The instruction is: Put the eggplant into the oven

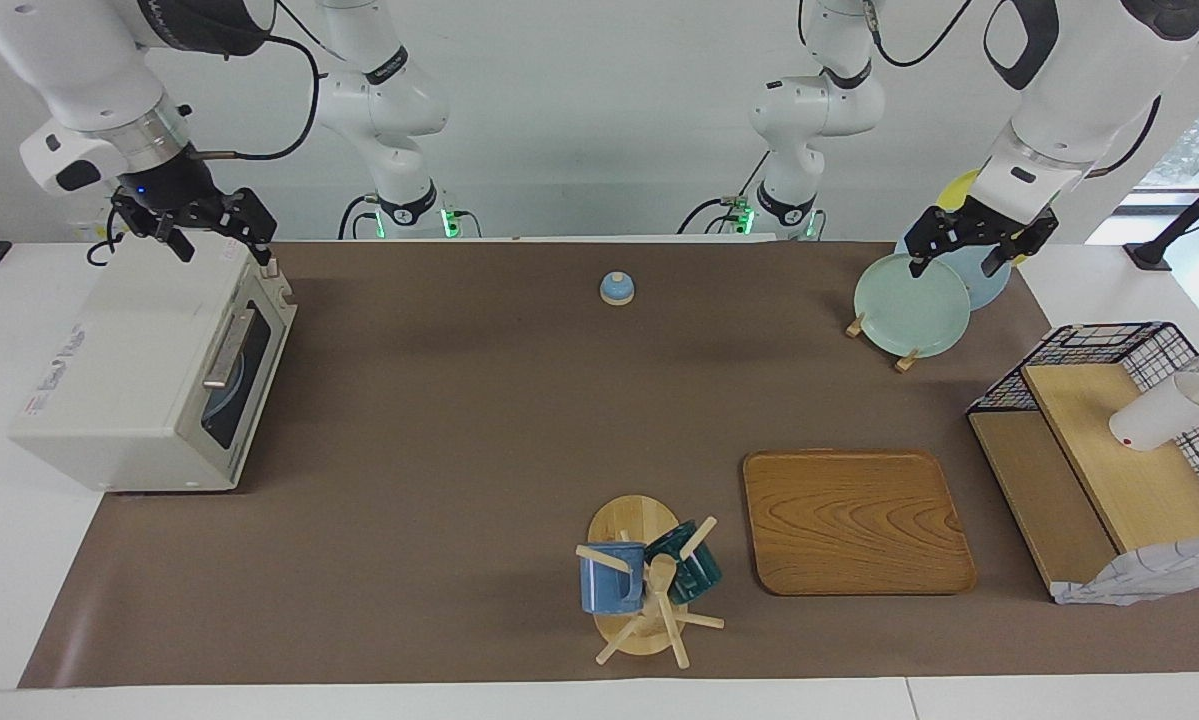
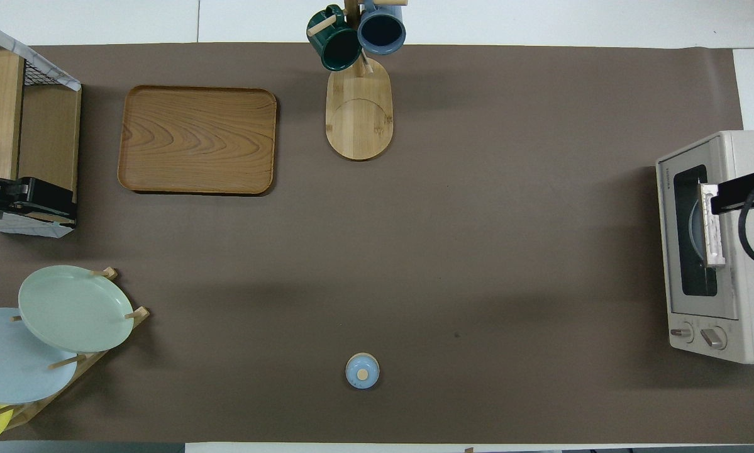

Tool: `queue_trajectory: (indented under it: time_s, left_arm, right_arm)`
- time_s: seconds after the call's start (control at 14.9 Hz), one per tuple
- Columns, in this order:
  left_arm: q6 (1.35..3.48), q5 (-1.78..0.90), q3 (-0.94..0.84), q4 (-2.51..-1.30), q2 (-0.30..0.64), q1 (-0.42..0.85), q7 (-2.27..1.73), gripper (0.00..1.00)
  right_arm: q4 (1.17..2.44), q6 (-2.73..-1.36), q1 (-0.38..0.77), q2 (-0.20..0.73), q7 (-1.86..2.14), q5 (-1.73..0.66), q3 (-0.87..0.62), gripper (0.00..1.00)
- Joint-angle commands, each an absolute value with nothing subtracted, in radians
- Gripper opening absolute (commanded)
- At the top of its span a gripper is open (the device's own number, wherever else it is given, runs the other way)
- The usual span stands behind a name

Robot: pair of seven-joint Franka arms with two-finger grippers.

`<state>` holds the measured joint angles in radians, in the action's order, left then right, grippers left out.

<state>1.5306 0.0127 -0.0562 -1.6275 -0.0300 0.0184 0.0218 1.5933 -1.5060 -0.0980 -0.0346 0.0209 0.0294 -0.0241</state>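
Eggplant is nowhere in either view, so we cannot say where it lies. We judge such a vegetable to be light, smooth and slippery, best pinched across its middle.

Under the right gripper (image 1: 204,232) stands the oven (image 1: 129,390), a boxy cream metal case; its dark glass door with a metal bar handle (image 1: 227,347) is shut. The fingers of this gripper are spread apart and empty. The left gripper (image 1: 979,240) waits beside the rack of glossy round plates (image 1: 911,303), also parted and empty.
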Motion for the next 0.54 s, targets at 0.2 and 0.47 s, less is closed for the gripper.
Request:
queue_trajectory:
  time_s: [0.2,0.47]
  left_arm:
    - [1.519,0.017,-0.063,-1.638,-0.049,0.008,0.025,1.0]
    - [1.519,0.015,-0.063,-1.638,-0.049,0.006,0.025,1.0]
  right_arm:
    - [1.605,-1.525,-0.107,-0.04,0.049,0.048,-0.034,1.0]
    - [1.605,-1.525,-0.107,-0.04,0.049,0.046,-0.035,1.0]
